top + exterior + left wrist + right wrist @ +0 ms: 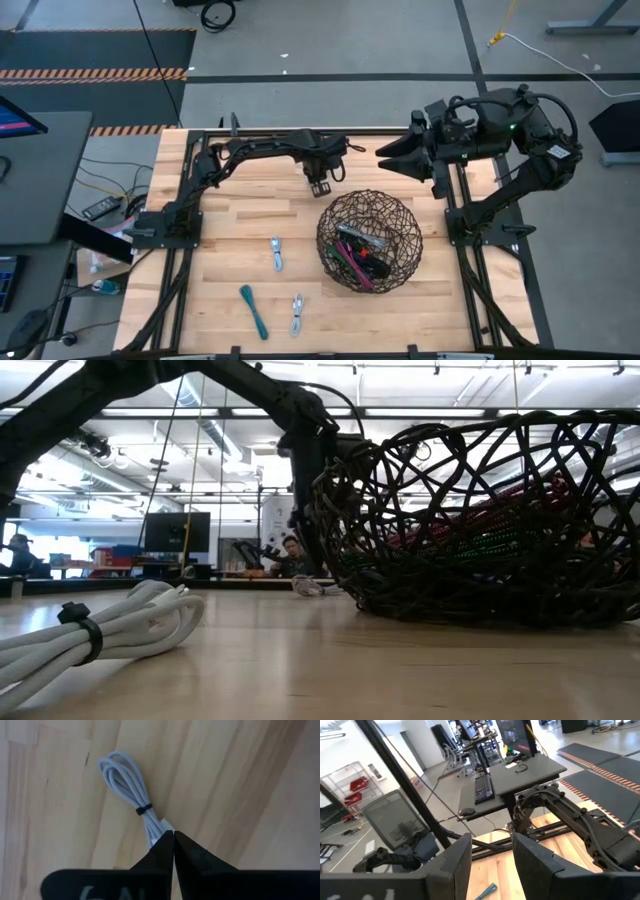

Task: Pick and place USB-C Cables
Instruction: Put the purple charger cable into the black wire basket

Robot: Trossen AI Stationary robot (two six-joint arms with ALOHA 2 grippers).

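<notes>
White coiled cable [95, 628] nearest, loose on bench [230, 225]; teal cable [253, 311] beside. Basket [369, 241] mid-bench, holding several cables. Left hand [173, 840] beyond, closed and empty above a pale grey cable's [127, 782] end. Right hand [385, 156] farthest, raised, fingers parted, empty.

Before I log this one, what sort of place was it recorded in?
Most likely a robotics lab or workshop: a wooden table on a concrete floor with striped hazard tape, a desk with a keyboard and an office chair nearby.
</notes>
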